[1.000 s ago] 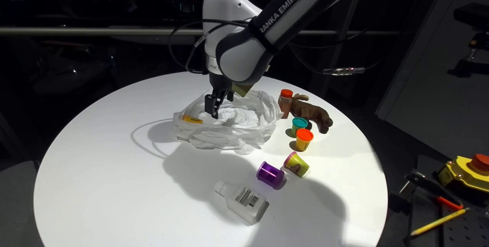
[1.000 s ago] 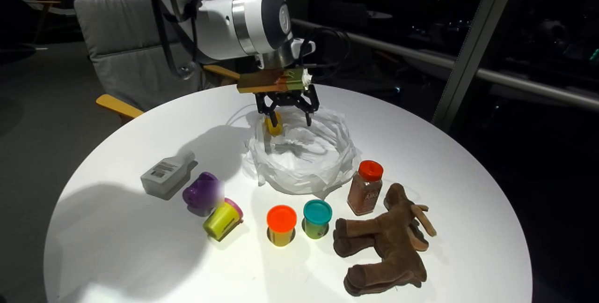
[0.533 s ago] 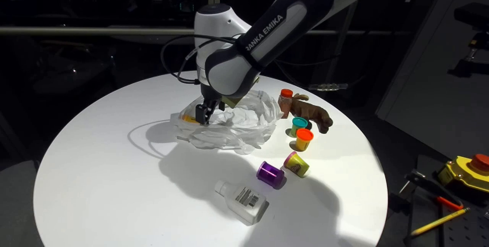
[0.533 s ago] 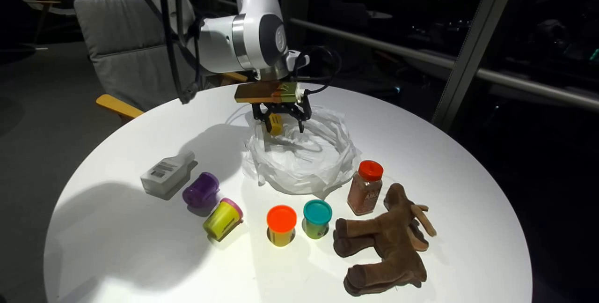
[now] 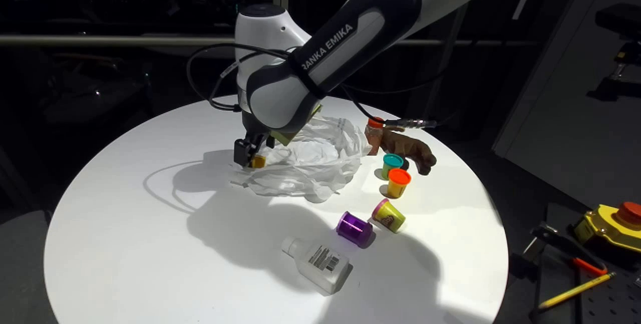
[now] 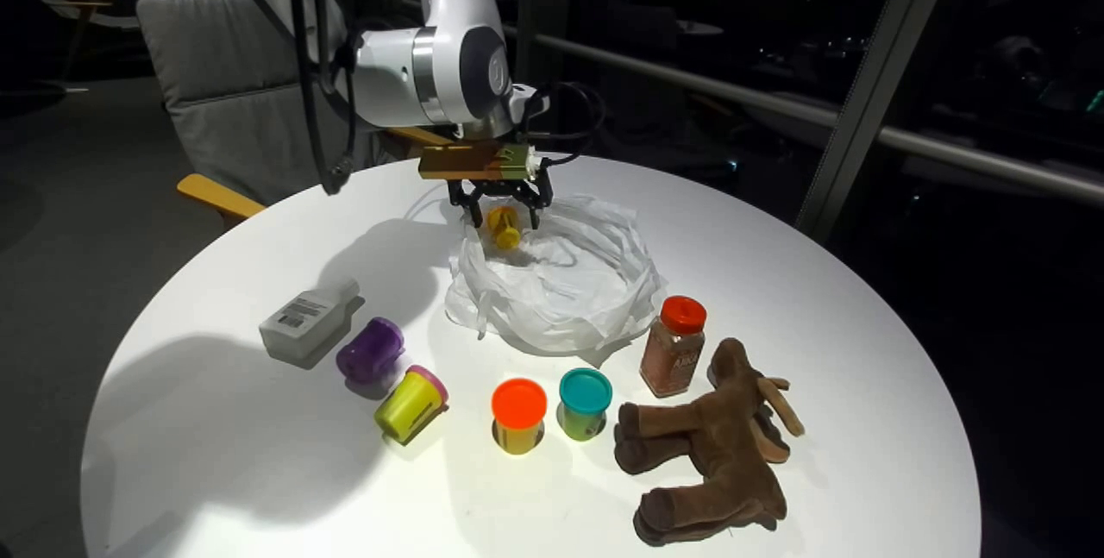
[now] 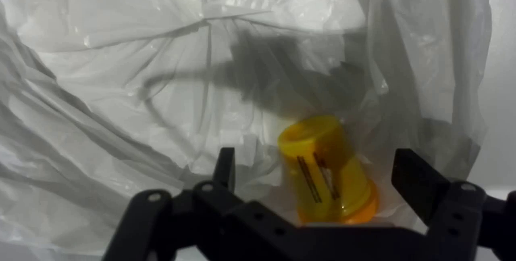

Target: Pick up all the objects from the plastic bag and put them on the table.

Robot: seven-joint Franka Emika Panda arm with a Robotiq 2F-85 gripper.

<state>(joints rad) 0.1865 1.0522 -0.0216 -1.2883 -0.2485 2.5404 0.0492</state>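
Gripper [image 7: 313, 154]: we see jaws spread wide over the plastic bag [image 6: 552, 329].
Yellow tub [image 7: 328, 174]: inside the bag.
Red-capped bottle [image 6: 672, 355]: beside the bag.

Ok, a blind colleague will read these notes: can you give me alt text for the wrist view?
An orange-lidded yellow tub in a wrinkled white bag appears between the open jaws of the black end effector at the bottom edge. Above the tub in the picture, a shadow crosses the bag; table shows at right.
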